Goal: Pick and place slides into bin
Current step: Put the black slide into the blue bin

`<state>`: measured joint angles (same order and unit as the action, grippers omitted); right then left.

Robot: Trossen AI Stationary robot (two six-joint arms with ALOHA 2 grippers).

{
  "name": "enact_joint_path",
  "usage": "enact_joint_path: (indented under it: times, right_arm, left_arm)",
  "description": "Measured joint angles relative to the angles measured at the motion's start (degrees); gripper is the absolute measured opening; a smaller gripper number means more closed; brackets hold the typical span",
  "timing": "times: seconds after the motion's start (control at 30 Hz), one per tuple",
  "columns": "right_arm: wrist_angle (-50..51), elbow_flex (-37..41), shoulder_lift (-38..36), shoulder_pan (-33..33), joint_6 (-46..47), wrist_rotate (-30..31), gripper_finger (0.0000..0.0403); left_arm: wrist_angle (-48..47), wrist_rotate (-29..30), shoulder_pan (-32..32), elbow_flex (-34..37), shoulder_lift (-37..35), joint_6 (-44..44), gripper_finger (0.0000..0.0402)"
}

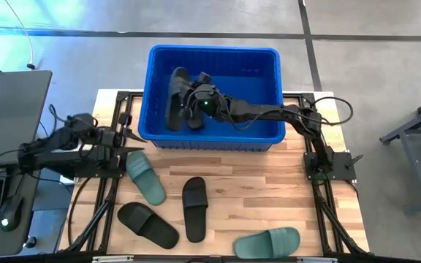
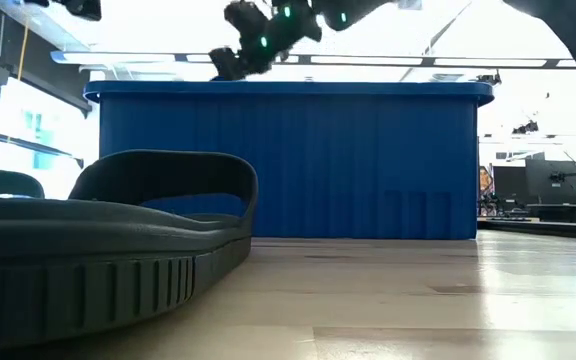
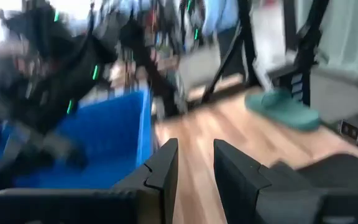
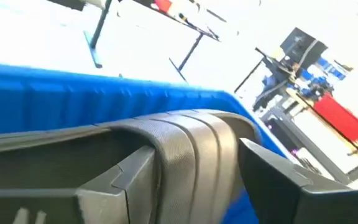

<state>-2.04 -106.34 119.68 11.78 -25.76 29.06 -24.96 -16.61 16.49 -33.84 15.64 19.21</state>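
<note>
While reaching over the blue bin (image 1: 269,135), right gripper (image 1: 188,98) half open around the strap of a black slide (image 4: 191,149), another black slide (image 1: 175,98) lying inside alongside. Could drag the slide back out if a finger snags the strap on lifting. Left gripper (image 3: 194,165) moving at table's left edge, narrowly parted, empty. Two green slides (image 1: 146,177) and two black slides (image 1: 194,208) waiting on the table (image 1: 269,190).

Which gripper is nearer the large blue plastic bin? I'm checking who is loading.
Right. The right gripper is over the bin with a black slide; the left gripper is moving outside its left corner.
</note>
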Motion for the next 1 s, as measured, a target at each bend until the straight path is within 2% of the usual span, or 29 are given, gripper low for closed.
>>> enact_joint_path:
  times: [0.17,0.27,0.4,0.5,0.57,0.7,0.87,1.0]
  right_arm:
    - [10.3,-7.4,0.0,-2.9,0.2,0.0,0.0206]
    - [17.5,-10.8,0.0,-4.3,0.2,0.1,0.0204]
    - [23.3,-13.7,0.0,-5.6,-0.7,4.1,0.0199]
    - [23.4,-13.8,-0.1,-4.9,-3.9,10.9,0.0197]
    - [24.6,-13.8,-0.1,-3.5,-3.3,12.7,0.0197]
    - [30.9,-13.8,-0.1,1.3,4.8,4.9,0.0196]
    - [36.6,-13.8,-0.1,8.3,13.5,3.8,0.0197]
    - [38.8,-13.8,1.4,13.2,20.4,-7.0,0.0195]
  left_arm:
    - [-19.9,5.2,0.0,-15.9,12.1,2.2,0.0090]
    - [-28.8,6.0,0.0,-22.2,18.8,-0.1,0.0090]
    - [-36.0,3.7,0.0,-25.3,25.9,-2.6,0.0090]
    - [-37.1,3.6,0.0,-25.3,30.0,-1.2,0.0090]
    - [-36.9,4.0,0.0,-25.3,32.1,-0.5,0.0090]
    - [-36.6,3.9,0.0,-25.3,35.6,-0.4,0.0090]
    - [-37.3,1.7,0.0,-25.3,37.3,-1.9,0.0090]
    - [-37.4,0.9,0.0,-25.3,37.1,-1.9,0.0090]
